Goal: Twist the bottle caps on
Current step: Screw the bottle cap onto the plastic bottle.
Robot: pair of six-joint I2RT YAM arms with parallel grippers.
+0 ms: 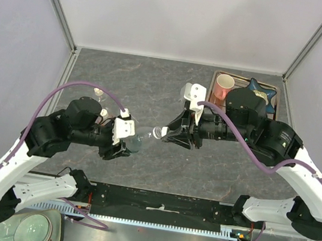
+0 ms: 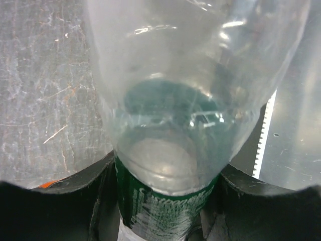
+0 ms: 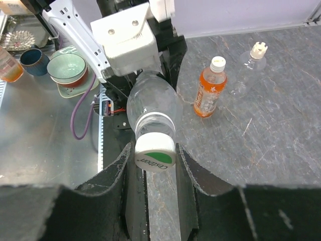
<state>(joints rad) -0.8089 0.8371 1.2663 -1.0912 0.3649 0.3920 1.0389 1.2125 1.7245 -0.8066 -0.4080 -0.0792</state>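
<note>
The clear bottle (image 1: 136, 141) with the green label (image 2: 165, 211) is held tilted above the table, its neck toward the right arm. My left gripper (image 2: 168, 173) is shut on its body. On its neck sits a white bottle cap (image 3: 155, 151) with a green leaf mark. My right gripper (image 3: 154, 154) is closed round that cap (image 1: 157, 133), one finger (image 3: 125, 163) on each side. The orange bottle (image 3: 209, 90) and the tiny clear bottle (image 3: 249, 68) stand upright on the table behind, both capped.
A tray (image 1: 275, 89) at the back right holds a pink mug (image 1: 224, 84) and a dark blue dish. Stacked green bowls (image 3: 70, 68) sit off the table's near left edge. The tiny bottle (image 1: 98, 93) stands just behind the left arm.
</note>
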